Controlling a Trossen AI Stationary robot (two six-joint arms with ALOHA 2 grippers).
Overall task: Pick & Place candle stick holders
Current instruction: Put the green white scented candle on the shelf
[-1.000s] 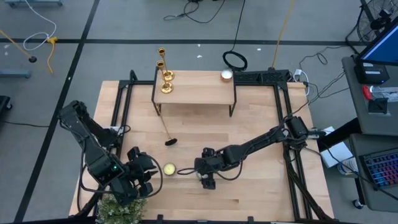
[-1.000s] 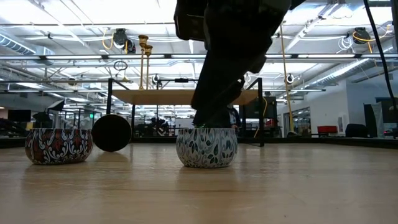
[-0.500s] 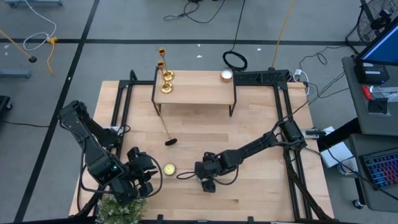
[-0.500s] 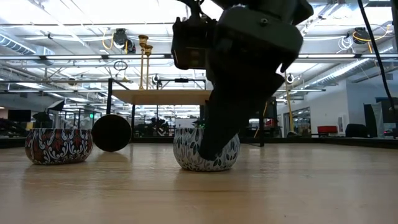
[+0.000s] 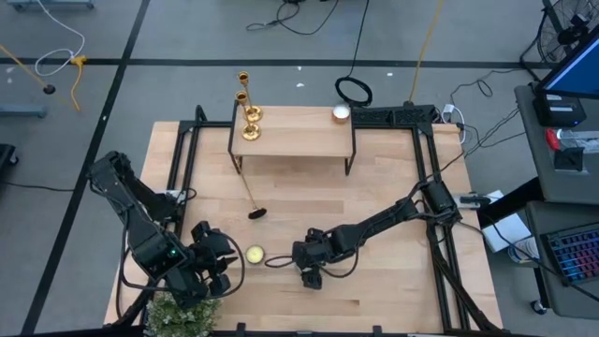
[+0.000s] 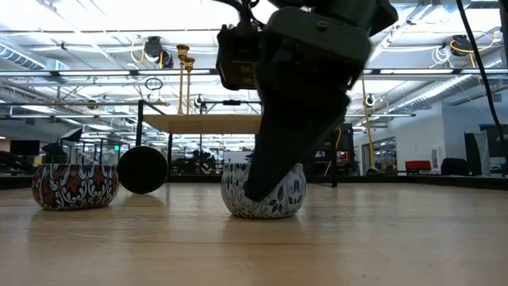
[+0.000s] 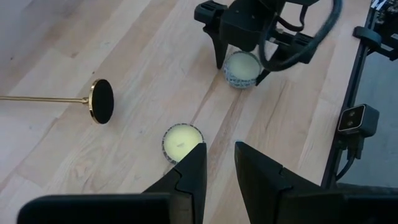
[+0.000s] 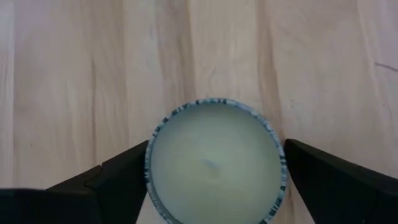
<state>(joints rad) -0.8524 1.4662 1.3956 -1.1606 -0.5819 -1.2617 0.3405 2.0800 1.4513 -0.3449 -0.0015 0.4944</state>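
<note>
the left claw (image 5: 217,267) hangs near the front left corner of the pale wooden bench (image 5: 393,281), its fingers (image 7: 189,171) a narrow gap apart with nothing between them, just left of the small round candle tin with yellow wax (image 5: 254,255). right of that tin, the right claw (image 5: 314,271) is down over a second tin, white with a blue leaf pattern (image 6: 263,191); its fingers (image 8: 118,177) stand wide, one on each side of the tin's rim, very close, though contact cannot be told.

behind the yellow tin, one thin shiny gold candlestick holder (image 5: 253,198) lies flat on the bench, its dark round base toward the front. further back, two gold candlestick holders (image 5: 249,117) stand upright at the left end of the small raised wooden shelf (image 5: 299,140).

the low view shows the tins' patterned sides, the left one red and dark (image 6: 75,187); the right wrist view shows the pale wax in the leaf tin (image 8: 214,162).
</note>
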